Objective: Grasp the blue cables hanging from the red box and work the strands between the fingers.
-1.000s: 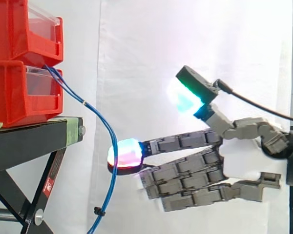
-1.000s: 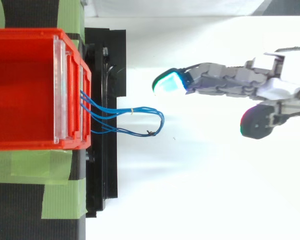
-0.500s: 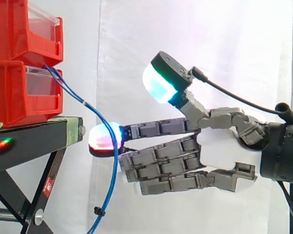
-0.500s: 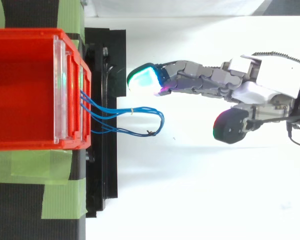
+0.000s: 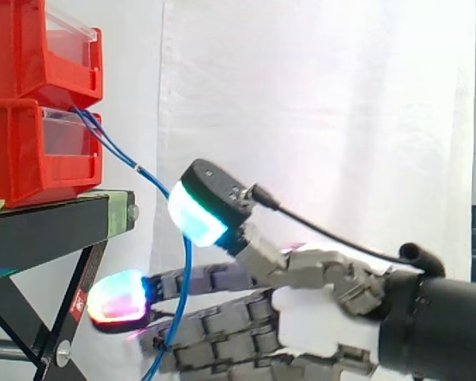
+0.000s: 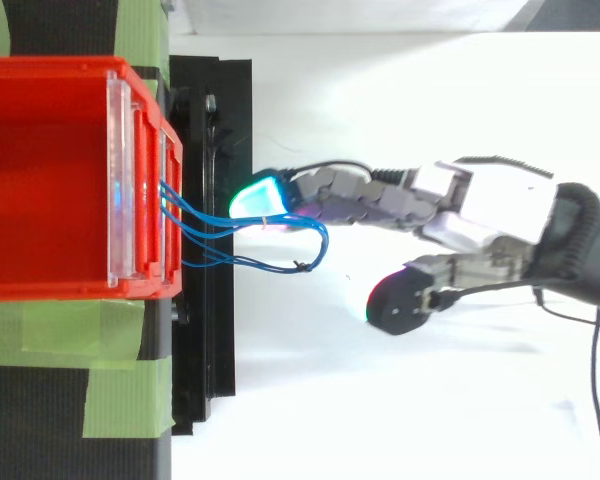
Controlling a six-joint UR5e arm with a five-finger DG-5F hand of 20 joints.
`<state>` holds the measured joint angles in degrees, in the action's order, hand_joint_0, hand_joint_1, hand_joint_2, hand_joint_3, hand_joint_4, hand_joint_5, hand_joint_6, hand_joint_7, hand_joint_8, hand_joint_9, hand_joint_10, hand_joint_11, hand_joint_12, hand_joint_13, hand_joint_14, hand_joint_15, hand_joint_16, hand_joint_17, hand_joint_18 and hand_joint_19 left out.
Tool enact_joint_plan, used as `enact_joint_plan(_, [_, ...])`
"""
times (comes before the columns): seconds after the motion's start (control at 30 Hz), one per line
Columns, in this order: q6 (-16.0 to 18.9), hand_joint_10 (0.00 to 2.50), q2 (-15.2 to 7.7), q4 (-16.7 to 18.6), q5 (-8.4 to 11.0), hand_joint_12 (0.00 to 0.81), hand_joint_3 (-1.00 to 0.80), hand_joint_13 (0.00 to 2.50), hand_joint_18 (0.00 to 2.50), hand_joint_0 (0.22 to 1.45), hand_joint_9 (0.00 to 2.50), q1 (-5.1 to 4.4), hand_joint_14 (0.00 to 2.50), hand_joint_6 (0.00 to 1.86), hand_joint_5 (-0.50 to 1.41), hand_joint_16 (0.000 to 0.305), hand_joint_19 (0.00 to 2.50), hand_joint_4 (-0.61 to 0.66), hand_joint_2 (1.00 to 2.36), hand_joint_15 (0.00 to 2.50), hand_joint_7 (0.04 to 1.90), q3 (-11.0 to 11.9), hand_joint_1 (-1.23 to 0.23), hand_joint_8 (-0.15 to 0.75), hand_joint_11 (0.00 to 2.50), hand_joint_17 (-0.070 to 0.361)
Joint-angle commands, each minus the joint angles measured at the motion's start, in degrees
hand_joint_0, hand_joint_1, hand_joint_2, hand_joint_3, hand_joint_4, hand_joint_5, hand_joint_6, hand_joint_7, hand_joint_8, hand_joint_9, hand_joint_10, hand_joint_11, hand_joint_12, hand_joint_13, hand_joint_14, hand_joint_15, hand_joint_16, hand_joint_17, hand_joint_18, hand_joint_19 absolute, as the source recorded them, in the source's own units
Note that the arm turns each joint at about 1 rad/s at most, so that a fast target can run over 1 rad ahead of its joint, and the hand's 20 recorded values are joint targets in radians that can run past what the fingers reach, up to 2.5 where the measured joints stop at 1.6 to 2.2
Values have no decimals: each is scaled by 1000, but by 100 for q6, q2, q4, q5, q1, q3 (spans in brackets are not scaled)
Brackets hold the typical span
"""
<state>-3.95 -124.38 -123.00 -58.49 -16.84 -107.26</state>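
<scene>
Blue cables (image 5: 111,143) hang from the lower red bin (image 5: 32,151) and drop in a loop past the stand's edge. From above, the cable loop (image 6: 260,263) sticks out to the right of the red bin (image 6: 40,180). My hand (image 5: 321,317) reaches in from the right with its fingers straight and low. One glowing fingertip (image 5: 119,298) sits to the left of the hanging strands, under the stand's top. The thumb pad (image 5: 198,210) is raised just right of the cables. In the top view my hand (image 6: 480,215) lays a fingertip (image 6: 258,197) under the loop's upper strand.
A second red bin (image 5: 40,48) is stacked on the lower one. Both rest on a black stand (image 5: 47,226) with green tape (image 6: 120,390) on its top. A white curtain hangs behind.
My hand has moved left towards the bins and dropped lower. Its fingertips now reach the cables, and the thumb has come down close beside the strands.
</scene>
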Motion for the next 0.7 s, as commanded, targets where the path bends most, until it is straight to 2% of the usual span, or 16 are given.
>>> enact_joint_plan(0.0, [52,6,-148,-22,-93,411,-1000,0,0,690,314,-22,5,6,-260,75,0,233,1000,218,718,214,-469,399,341,169])
enact_joint_plan(0.17, [-132,6,-148,-31,-110,414,-1000,1,0,696,359,-39,4,6,-245,74,0,239,1000,226,719,232,-474,404,370,166])
enact_joint_plan(0.3, [-115,9,-148,-58,-136,415,-1000,41,0,702,408,-74,5,6,-236,73,0,242,1000,229,716,232,-479,410,420,164])
enact_joint_plan(0.6, [8,10,-148,-102,-136,419,-1000,163,0,713,545,-83,5,7,-210,62,0,250,1000,242,713,232,-494,424,607,140])
enact_joint_plan(0.67, [17,11,-139,-154,-189,420,-1000,190,0,714,577,-101,5,6,-206,61,0,251,1000,250,715,232,-495,428,649,137])
